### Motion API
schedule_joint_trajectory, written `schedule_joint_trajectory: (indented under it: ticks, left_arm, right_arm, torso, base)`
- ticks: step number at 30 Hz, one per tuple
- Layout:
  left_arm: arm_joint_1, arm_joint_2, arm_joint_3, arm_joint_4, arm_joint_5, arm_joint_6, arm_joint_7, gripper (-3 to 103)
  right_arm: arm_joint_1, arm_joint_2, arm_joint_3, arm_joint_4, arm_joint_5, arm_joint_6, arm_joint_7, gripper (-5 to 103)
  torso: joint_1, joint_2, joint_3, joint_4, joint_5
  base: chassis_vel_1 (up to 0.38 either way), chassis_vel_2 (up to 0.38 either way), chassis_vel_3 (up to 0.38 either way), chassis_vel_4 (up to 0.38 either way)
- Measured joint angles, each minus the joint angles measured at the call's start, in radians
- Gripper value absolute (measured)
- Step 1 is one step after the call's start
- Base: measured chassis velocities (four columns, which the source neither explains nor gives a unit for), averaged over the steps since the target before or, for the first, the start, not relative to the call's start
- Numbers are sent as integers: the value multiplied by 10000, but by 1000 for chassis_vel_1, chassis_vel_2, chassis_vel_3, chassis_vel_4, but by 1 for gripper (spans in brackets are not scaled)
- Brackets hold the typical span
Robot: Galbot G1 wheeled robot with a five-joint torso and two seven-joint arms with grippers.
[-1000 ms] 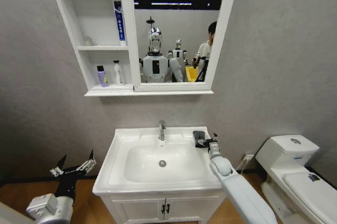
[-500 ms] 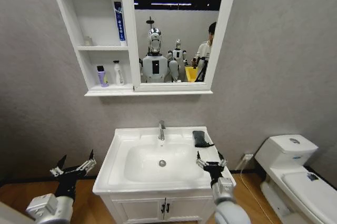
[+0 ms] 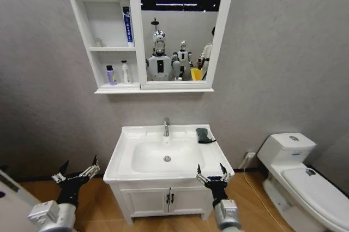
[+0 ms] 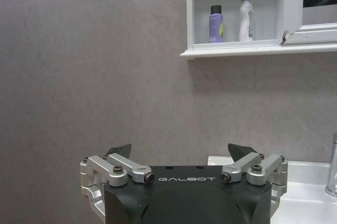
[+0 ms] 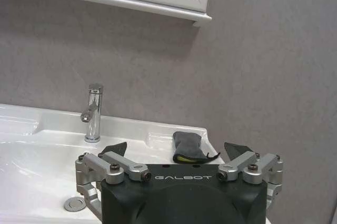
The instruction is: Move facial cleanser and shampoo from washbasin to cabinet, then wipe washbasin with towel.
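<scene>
My right claw (image 3: 211, 173) hangs open at front rim of white ceramic washbasin (image 3: 128, 142); small dark grey folded towel (image 3: 203, 135) lies by back-right corner. Left claw (image 3: 76, 172) open, parked low left.

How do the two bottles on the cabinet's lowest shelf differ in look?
The purple bottle has a dark cap and a lavender body; the white bottle is white all over with a small dark tip. The purple bottle is shorter and straight-sided; the white bottle is taller and narrows toward its neck. The purple bottle stands farther from the mirror. Both stand upright, apart, on the cabinet.
</scene>
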Motion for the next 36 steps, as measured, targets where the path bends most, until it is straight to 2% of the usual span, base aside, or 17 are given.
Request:
schedule_joint_trajectory:
  ticks: [6,7,8,11,12,14,15,16,18,19,21,24,25,27,30,31,36]
  left_arm:
    - [1,0,0,1,0,0,-3,100]
    - [1,0,0,-1,0,0,-2,100]
    - [1,0,1,1,0,0,-2,100]
    - [0,0,-1,1,0,0,-3,100]
    - [1,-1,1,1,0,0,-1,100]
    - [1,0,0,0,0,-1,-1,100]
    - [1,0,0,1,0,0,-3,100]
    - [1,-1,0,1,0,0,-3,100]
    - [1,0,0,-3,0,-1,-2,100]
    - [1,-1,1,1,-1,0,-3,100]
    - [0,1,-2,2,0,0,-4,100]
    - [1,-1,0,-1,0,0,-2,100]
    - [1,-1,0,1,0,0,-2,100]
    - [1,1,0,3,0,0,-2,100]
    - [1,0,0,-1,0,0,0,100]
    - [1,-1,0,1,0,0,0,100]
    - [3,-1,-1,0,0,1,-2,100]
  right_arm:
    - [8,-58,-30,-79,35,27,-53,100]
    - [1,-87,-66,-141,33,52,-68,100]
    - [4,-102,-122,-179,33,68,-97,100]
    - [27,-116,-168,-222,33,74,-125,100]
    - [63,-136,-221,-263,34,73,-168,100]
    - [87,-157,-269,-295,34,74,-208,100]
    - [122,-196,-311,-345,31,76,-250,100]
    - [152,-236,-331,-395,31,81,-275,100]
    - [168,-269,-337,-423,35,87,-287,100]
    - [177,-296,-360,-441,43,91,-302,100]
    - [193,-329,-376,-459,57,93,-318,100]
    - [207,-378,-381,-480,71,96,-342,100]
    - [209,-407,-405,-491,78,102,-396,100]
    - [213,-432,-402,-502,71,130,-447,100]
    - [298,-465,-403,-596,69,219,-587,100]
    - [345,-473,-400,-626,71,222,-600,100]
    - [560,-616,-300,-652,205,224,-613,100]
  torso:
    - [1,0,1,2,-4]
    - [-2,0,0,0,10]
    - [-2,0,-1,1,-6]
    - [0,0,0,0,-9]
    - [-2,0,0,0,11]
    - [-4,1,-1,-1,8]
    - [-2,2,-1,0,-13]
    - [-3,-1,1,2,8]
    - [-3,1,0,0,16]
    - [-3,2,-1,2,-8]
    - [1,0,0,0,-11]
    - [-1,0,1,0,16]
    - [0,0,0,1,-6]
    - [2,0,0,-1,-13]
    - [-1,0,0,-1,10]
    - [-1,1,0,1,-6]
    - [-12,6,-4,1,6]
  base:
    - [315,-315,-322,317]
    - [359,-351,-369,346]
    - [373,-389,-369,372]
    - [373,-376,-337,372]
    - [376,-350,-379,352]
    - [371,-350,-379,371]
    - [346,-394,-360,366]
    - [368,-324,-352,366]
    - [368,-345,-358,340]
    - [305,-365,-364,363]
    - [326,-371,-344,347]
    - [349,-313,-336,336]
    - [323,-380,-356,349]
    - [323,-380,-340,380]
    - [360,-345,-345,353]
    - [343,-345,-354,370]
    - [254,-269,-285,266]
